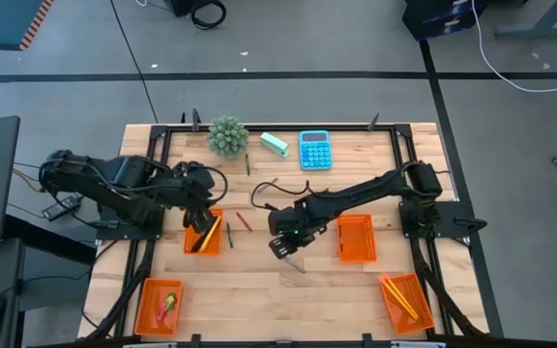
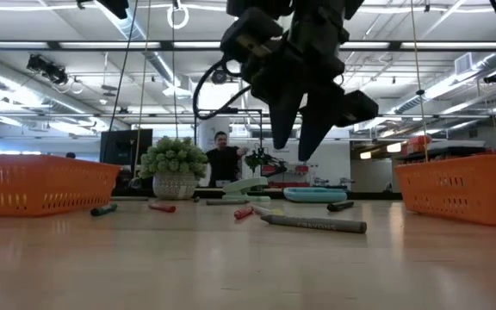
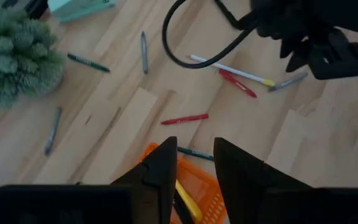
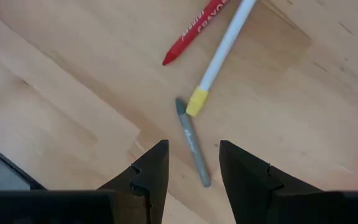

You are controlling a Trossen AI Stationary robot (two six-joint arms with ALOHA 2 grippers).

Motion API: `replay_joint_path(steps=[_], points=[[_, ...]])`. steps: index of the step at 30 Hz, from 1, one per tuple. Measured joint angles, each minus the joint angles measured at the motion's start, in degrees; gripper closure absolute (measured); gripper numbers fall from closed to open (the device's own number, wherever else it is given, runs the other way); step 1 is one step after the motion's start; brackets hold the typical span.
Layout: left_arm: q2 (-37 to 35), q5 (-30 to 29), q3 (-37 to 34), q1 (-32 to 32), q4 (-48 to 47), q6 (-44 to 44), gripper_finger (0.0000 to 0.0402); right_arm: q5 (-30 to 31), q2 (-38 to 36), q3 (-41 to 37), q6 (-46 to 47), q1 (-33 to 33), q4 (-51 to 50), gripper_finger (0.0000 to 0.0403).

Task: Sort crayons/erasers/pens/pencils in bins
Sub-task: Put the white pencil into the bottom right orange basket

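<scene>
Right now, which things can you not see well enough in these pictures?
- High view: what the left gripper holds, if anything; the arm covers it above a bin.
- Low view: bin contents, hidden by its wall.
- Right wrist view: the white pen is cut off at the picture edge.
- Low view: the person is too small.

Probably a lab; open hall, ceiling strip lights (image 2: 76, 53), floor cables (image 1: 511, 68).

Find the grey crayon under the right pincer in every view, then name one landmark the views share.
High view: grey crayon at lower middle, just below the right pincer.
Low view: lying right of middle.
Left wrist view: upper right.
Right wrist view: centre, ahead of the fingers.
Shared landmark: the right pincer, open over it.
</scene>
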Motion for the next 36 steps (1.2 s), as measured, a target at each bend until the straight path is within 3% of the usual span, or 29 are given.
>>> replay_joint_path(steps=[10,25,36], points=[[-2.71,-2.21,0.02,0.28,1.42,6.12,0.0291,3.02,4.47,0.02,5.03,-0.4,5.2,0.0256],[-6.53,-2.58,0.0,0.26,1.32,5.24,0.0301,4.47,8.3,0.02,8.73,-0.37,5.86,0.0259],[-6.51,-2.77,0.0,0.26,1.46,5.24,0.0308,4.06,8.37,0.02,7.85,-0.2,4.93,0.0357]])
